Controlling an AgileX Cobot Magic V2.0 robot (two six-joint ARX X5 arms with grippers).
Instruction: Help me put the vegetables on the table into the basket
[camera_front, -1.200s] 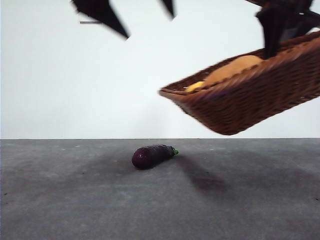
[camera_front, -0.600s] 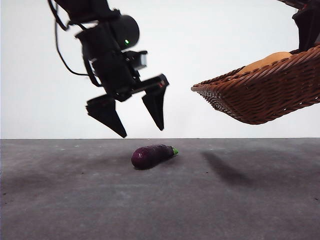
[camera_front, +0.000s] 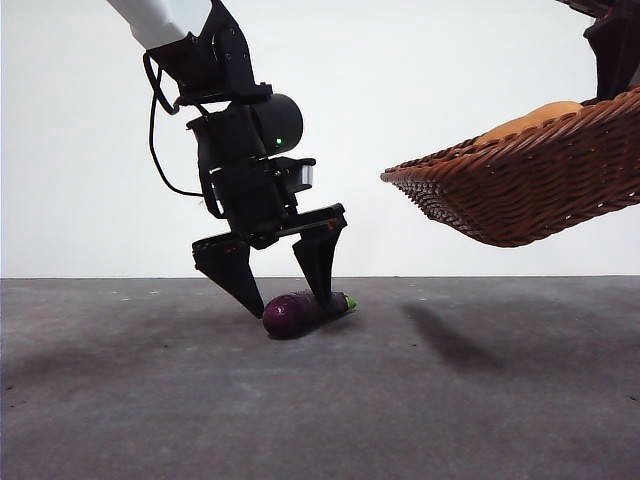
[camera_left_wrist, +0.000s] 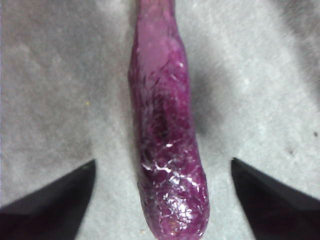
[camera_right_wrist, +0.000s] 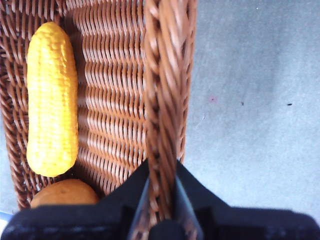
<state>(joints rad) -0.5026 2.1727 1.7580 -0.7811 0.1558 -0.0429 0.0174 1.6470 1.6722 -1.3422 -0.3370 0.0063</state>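
Wicker basket (camera_front: 530, 180) is hanging tilted above the table (camera_front: 500, 400), my right gripper (camera_right_wrist: 161, 200) pinching its rim; contents could slide out. My left gripper (camera_front: 283, 290), jaws spread, is straddling the glossy eggplant (camera_front: 300, 311), which could roll away.

Black arm (camera_front: 245, 150), white upper link (camera_front: 160, 18)

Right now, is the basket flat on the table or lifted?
Lifted and tilted. The basket hangs above the table, its shadow below it, with the right gripper shut on its braided rim.
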